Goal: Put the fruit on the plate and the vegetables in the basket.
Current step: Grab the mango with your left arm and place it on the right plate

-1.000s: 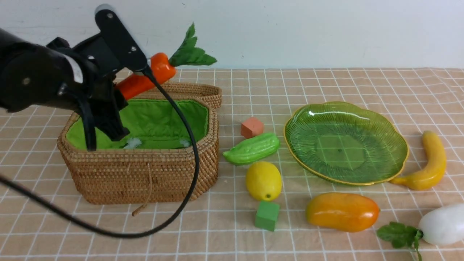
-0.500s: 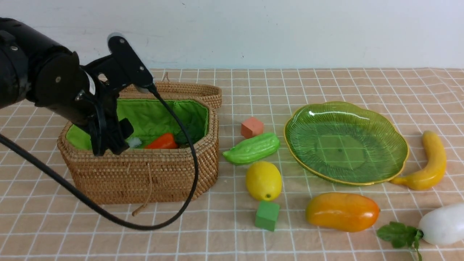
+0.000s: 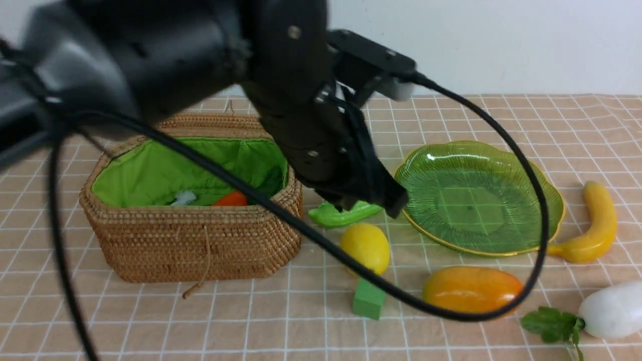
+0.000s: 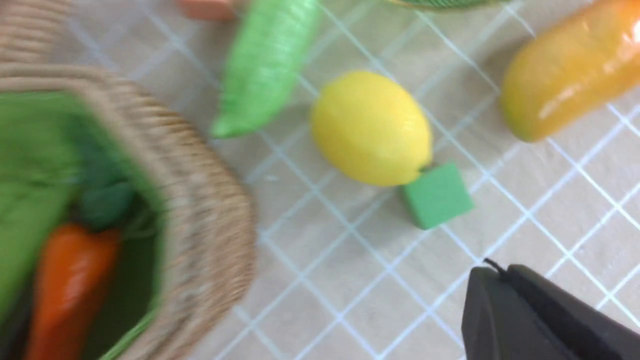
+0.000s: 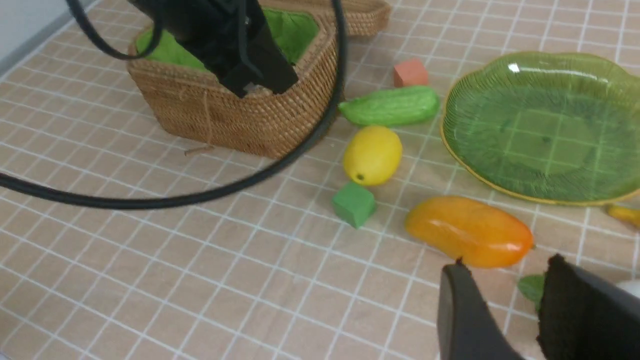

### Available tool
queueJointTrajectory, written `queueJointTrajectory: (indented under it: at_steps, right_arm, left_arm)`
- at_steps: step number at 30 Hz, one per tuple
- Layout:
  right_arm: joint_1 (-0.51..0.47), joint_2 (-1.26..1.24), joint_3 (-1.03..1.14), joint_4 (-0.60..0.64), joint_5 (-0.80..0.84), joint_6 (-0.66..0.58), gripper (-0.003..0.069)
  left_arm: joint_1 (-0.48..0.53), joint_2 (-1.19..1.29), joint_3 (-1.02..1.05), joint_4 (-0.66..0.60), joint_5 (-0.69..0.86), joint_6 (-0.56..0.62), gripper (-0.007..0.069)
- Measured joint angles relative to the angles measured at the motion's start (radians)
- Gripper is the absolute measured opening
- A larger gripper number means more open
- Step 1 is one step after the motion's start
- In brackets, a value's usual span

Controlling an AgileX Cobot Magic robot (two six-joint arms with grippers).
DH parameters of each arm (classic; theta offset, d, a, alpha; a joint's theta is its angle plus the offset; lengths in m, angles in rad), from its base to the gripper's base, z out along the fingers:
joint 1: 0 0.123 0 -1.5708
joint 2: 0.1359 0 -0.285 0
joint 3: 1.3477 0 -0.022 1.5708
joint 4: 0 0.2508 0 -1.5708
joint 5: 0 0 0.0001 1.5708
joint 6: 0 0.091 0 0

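**Left arm over the gourd with closed fingers: hazards of the next pick**

*Front view.* The left gripper [image 3: 395,204], its fingers pressed together and holding nothing, hangs over the gourd [image 3: 331,216]. The gourd lies on the cloth at 3 o'clock of the basket [image 3: 200,245], and the plate [image 3: 476,200] is at the gourd's own 3 o'clock. The carrot [image 3: 230,199] lies inside the basket. The plate is bare. The lemon [image 3: 368,245] sits at 6 o'clock of the gourd, the mango [image 3: 469,291] at 6 o'clock of the plate, and the banana [image 3: 597,225] at the plate's 3 o'clock. The radish [image 3: 612,308] is at 5 o'clock of the plate. No eggplant shows. The arm's cable [image 3: 526,165] loops low across the lemon and mango. A sideways swing could probably drag that loop over them and roll the lemon.

*Left wrist view (blurred).* The fingers read as one dark wedge with no gap. The green cube [image 4: 437,195] touches the lemon. If the gripper went down closed, it would likely shove the gourd rather than straddle it. That could skid the gourd into the plate's rim.

*Right wrist view.* The right gripper [image 5: 502,270] has its fingers a little apart with nothing between them, high above the table, well away from the mango. The salmon cube [image 5: 411,73] sits just beside the gourd, so a wide grasp may catch it too. The two arms could also collide if both work near the plate.
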Motion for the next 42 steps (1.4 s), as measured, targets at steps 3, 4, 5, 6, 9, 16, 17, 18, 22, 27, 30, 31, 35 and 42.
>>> queueJointTrajectory:
  at_steps: [3,4,5,6,9,16,17,18,22,27,30,31,35,42]
  right_arm:
    - [0.0,0.0,0.0,-0.031,0.049,0.02,0.0242]
    - [0.0,0.0,0.0,-0.042,0.075,0.027,0.0242]
    - [0.0,0.0,0.0,-0.045,0.1,0.03,0.0242]
    - [0.0,0.0,0.0,-0.048,0.109,0.031,0.0242]
    - [0.0,0.0,0.0,-0.051,0.125,0.031,0.0242]
    - [0.0,0.0,-0.001,-0.052,0.126,0.029,0.0242]
    - [0.0,0.0,-0.001,-0.052,0.126,0.023,0.0242]
    - [0.0,0.0,-0.001,-0.054,0.126,0.02,0.0242]
    - [0.0,0.0,-0.001,-0.055,0.126,0.018,0.0242]
    - [0.0,0.0,-0.001,-0.055,0.126,0.015,0.0242]
    - [0.0,0.0,-0.001,-0.06,0.126,0.015,0.0242]
    - [0.0,0.0,-0.001,-0.064,0.126,0.015,0.0242]
    - [0.0,0.0,-0.001,-0.097,0.112,0.022,0.0242]
    - [0.0,0.0,0.0,-0.184,0.052,0.097,0.0242]
  left_arm:
    - [-0.022,0.109,-0.06,0.004,0.015,-0.03,0.0148]
    - [-0.028,0.157,-0.085,0.009,0.016,-0.066,0.023]
    - [-0.031,0.207,-0.113,0.023,0.015,-0.11,0.0307]
    - [-0.032,0.239,-0.132,0.041,0.011,-0.155,0.0371]
    - [-0.032,0.311,-0.171,0.115,-0.018,-0.301,0.0543]
    - [-0.028,0.403,-0.195,0.295,-0.113,-0.476,0.0662]
    - [-0.028,0.418,-0.197,0.303,-0.129,-0.482,0.066]
    - [-0.028,0.43,-0.198,0.306,-0.132,-0.485,0.0657]
    - [-0.028,0.476,-0.198,0.337,-0.132,-0.49,0.0631]
    - [-0.028,0.489,-0.201,0.355,-0.129,-0.493,0.0575]
    - [-0.028,0.489,-0.21,0.348,-0.119,-0.495,0.0574]
    - [-0.028,0.495,-0.226,0.339,-0.099,-0.495,0.0574]
    - [-0.038,0.506,-0.314,0.331,-0.008,-0.484,0.0574]
    - [-0.099,0.481,-0.53,0.3,-0.089,-0.357,0.0574]
